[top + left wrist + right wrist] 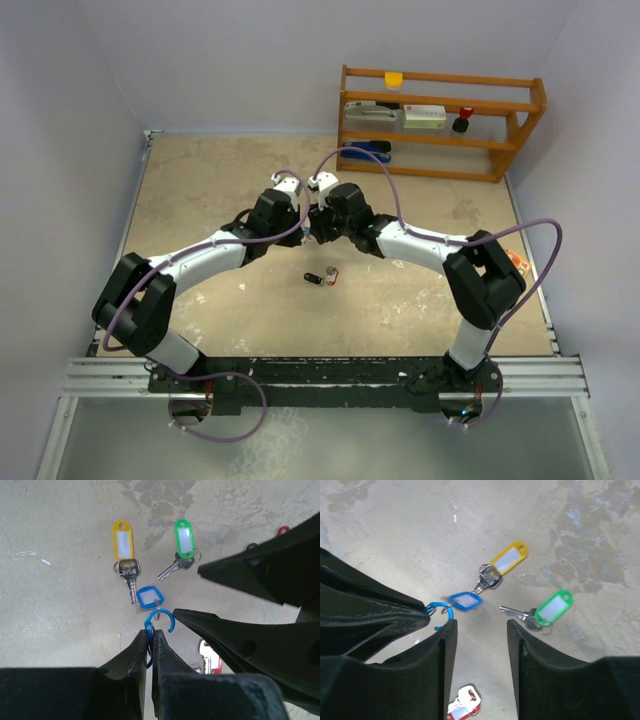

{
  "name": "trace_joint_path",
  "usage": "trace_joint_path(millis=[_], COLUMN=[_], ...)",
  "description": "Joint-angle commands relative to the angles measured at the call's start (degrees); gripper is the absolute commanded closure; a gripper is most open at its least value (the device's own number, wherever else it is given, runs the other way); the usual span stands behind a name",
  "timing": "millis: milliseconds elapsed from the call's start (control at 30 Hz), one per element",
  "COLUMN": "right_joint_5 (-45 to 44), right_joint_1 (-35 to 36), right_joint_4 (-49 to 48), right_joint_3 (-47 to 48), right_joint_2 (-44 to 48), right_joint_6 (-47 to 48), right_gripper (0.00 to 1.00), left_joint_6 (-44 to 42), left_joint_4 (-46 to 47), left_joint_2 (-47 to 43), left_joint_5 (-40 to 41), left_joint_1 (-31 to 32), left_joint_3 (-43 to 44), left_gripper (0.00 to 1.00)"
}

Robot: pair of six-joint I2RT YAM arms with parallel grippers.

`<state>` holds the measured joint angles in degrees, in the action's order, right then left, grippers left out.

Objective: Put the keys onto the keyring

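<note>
My left gripper (150, 632) is shut on a blue open keyring (173, 619), held above the table. A blue-tagged key (149, 596) hangs from it. My right gripper (475, 625) is open and empty, right beside the keyring (450, 613); one fingertip is next to the ring's open end. On the table below lie a yellow-tagged key (123, 540), a green-tagged key (184, 537) and a red-tagged key (462, 705). In the top view both grippers (315, 222) meet at mid table, with the red key (331, 276) and a black one (312, 279) in front of them.
A wooden shelf (440, 120) with small items stands at the back right. A small red loop (283, 529) lies on the table past the right gripper. An orange object (517, 260) sits at the right edge. Cables arch over both arms.
</note>
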<state>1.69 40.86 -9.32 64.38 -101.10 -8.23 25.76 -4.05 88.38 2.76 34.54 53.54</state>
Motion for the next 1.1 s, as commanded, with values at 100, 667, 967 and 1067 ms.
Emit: trace_joint_path(millis=[100, 667, 967, 1067], right_joint_5=[-9.13, -23.61, -23.19, -22.93], right_joint_1=[0.08, -6.09, -6.93, -7.02], right_joint_4=[-2.45, 1.51, 1.93, 1.99], right_joint_3=[-1.70, -7.75, -8.91, -9.01], right_joint_2=[5.41, 20.04, 21.70, 21.97], right_joint_6=[-1.54, -7.15, -6.84, -6.82], right_gripper=[0.34, 0.05, 0.02, 0.02], left_joint_6=[-0.86, 2.89, 8.71, 11.22], left_joint_4=[1.25, 4.60, 11.54, 14.28], left_joint_2=[-2.60, -1.68, -2.19, -2.29], left_joint_5=[-0.25, 5.54, 1.21, -1.47], left_joint_1=[0.01, -6.12, -13.17, -15.46], left_joint_3=[2.93, 3.01, 0.70, -0.67], left_gripper=[1.00, 1.00, 1.00, 1.00])
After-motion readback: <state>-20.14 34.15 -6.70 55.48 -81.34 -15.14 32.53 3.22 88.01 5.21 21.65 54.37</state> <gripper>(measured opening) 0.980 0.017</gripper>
